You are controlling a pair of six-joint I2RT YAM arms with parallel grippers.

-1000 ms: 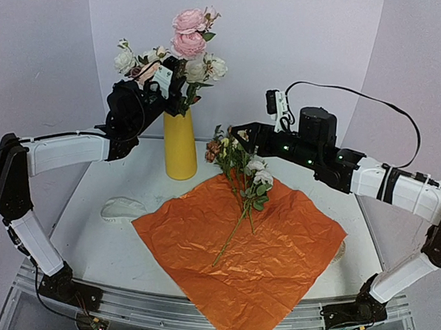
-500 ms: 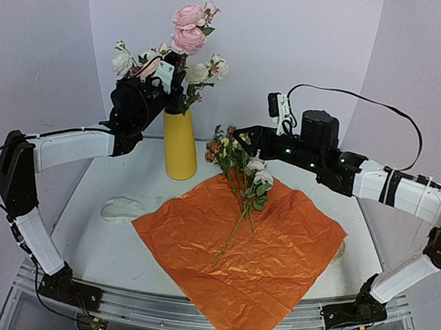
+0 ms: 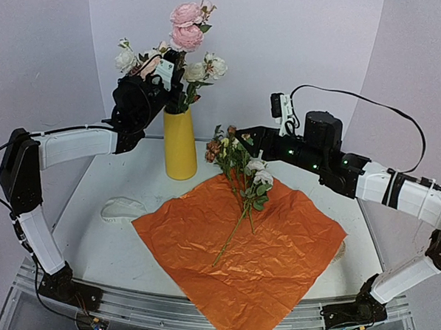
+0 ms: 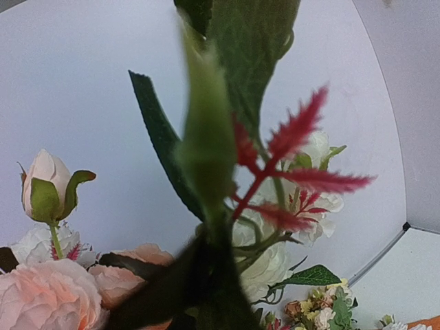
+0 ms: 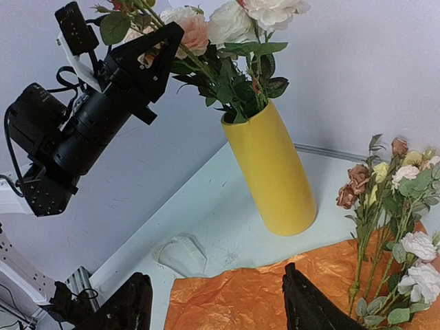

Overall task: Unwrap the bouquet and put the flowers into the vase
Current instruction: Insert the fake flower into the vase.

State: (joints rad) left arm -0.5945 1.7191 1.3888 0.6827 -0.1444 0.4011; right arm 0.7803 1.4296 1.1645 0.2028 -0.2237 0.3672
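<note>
The yellow vase [image 3: 179,144] [image 5: 271,172] stands at the back of the table with a big white and pink rose bunch [image 3: 186,37] [image 4: 48,295] in it. My left gripper [image 3: 171,81] [image 5: 172,34] is shut on that bunch's stems just above the vase mouth. The bouquet is unwrapped: its orange paper [image 3: 239,240] [image 5: 275,295] lies flat, and the flowers [image 3: 242,173] [image 5: 392,206] lie across its far corner, blooms toward the vase. My right gripper [image 3: 241,133] [image 5: 216,309] hovers open above those blooms, holding nothing.
A cream ribbon [image 3: 122,208] [image 5: 180,253] lies crumpled on the table left of the paper. The paper's near corner hangs over the table's front edge [image 3: 198,312]. The back wall is close behind the vase.
My left gripper and the rose bunch have shifted slightly up and left. The right arm has drawn back a little to the right. The flowers and the paper have not moved.
</note>
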